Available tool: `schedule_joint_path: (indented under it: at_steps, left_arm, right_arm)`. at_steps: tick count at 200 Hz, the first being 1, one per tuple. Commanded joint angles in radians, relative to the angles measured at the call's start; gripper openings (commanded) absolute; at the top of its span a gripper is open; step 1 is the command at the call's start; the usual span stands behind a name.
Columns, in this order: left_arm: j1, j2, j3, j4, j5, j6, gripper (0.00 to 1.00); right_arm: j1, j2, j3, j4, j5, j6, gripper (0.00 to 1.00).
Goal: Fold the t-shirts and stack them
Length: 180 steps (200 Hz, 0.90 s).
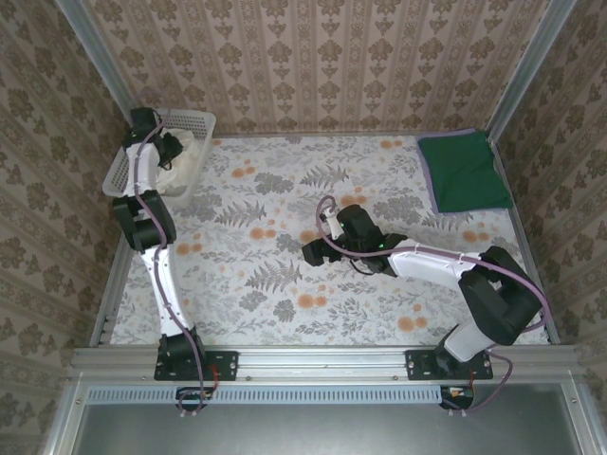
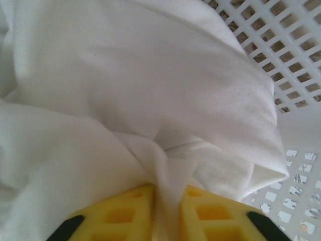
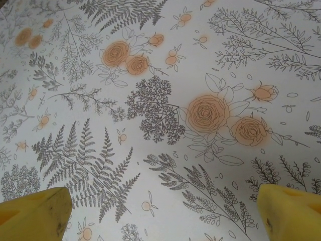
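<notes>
Your left hand is clamped on a fold of the cream-white t-shirt in the basket, right hand spread wide and empty: light, limp cloth, so you'll likely want to regrip at the shoulders.

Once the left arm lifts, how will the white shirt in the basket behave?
Probably floppy: the white shirt bunches into soft folds where the left fingers pinch it. Likely to drape and trail; could snag the basket mesh.

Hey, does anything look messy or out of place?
The cream-white shirt lies crumpled in the mesh basket, pinched by the left claw. The green shirt sits neatly folded at the far right corner.
</notes>
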Motion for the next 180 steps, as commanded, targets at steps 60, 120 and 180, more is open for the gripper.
schedule_joint_path:
  at_steps: [60,120,180]
  left_arm:
    - [-0.060,-0.292,-0.074,0.200,-0.020,0.022,0.00]
    - [-0.270,-0.807,-0.298,0.551,-0.265,0.232,0.00]
    - [-0.705,-1.008,-0.277,0.600,-0.250,0.439,0.00]
  right_arm:
    - [0.008,0.018,0.016,0.011,0.065,-0.029,0.96]
    - [0.008,0.011,0.016,-0.003,0.109,-0.028,0.96]
    - [0.007,-0.076,-0.034,0.021,0.215,-0.014,0.97]
